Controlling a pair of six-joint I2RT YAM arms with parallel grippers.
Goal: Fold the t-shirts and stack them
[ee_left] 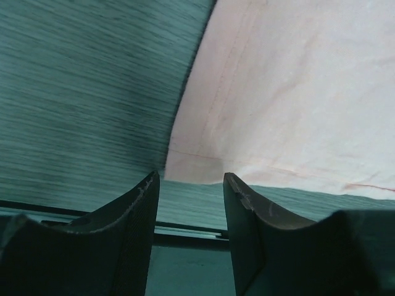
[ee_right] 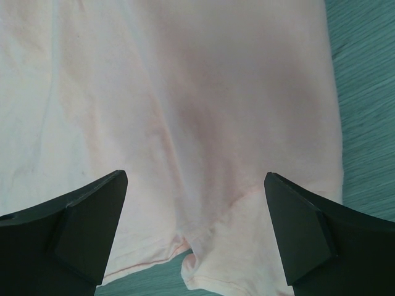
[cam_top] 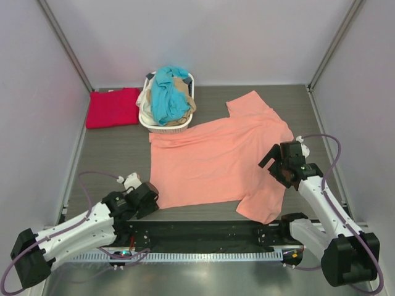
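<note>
The salmon-pink t-shirt (cam_top: 219,157) lies spread flat in the middle of the table. My left gripper (cam_top: 148,198) is open and empty beside the shirt's near left corner (ee_left: 176,166), not touching it. My right gripper (cam_top: 276,165) is open and empty over the shirt's right side, above the armpit where the near sleeve meets the body (ee_right: 197,246). The crimson red t-shirt (cam_top: 113,107) lies folded at the back left. The teal blue t-shirt (cam_top: 168,94) and the beige t-shirt (cam_top: 184,98) are heaped in the basket.
The white oval laundry basket (cam_top: 164,127) stands at the back, touching the pink shirt's far edge. Grey walls close in the table on three sides. A black rail (cam_top: 203,231) runs along the near edge between the arm bases.
</note>
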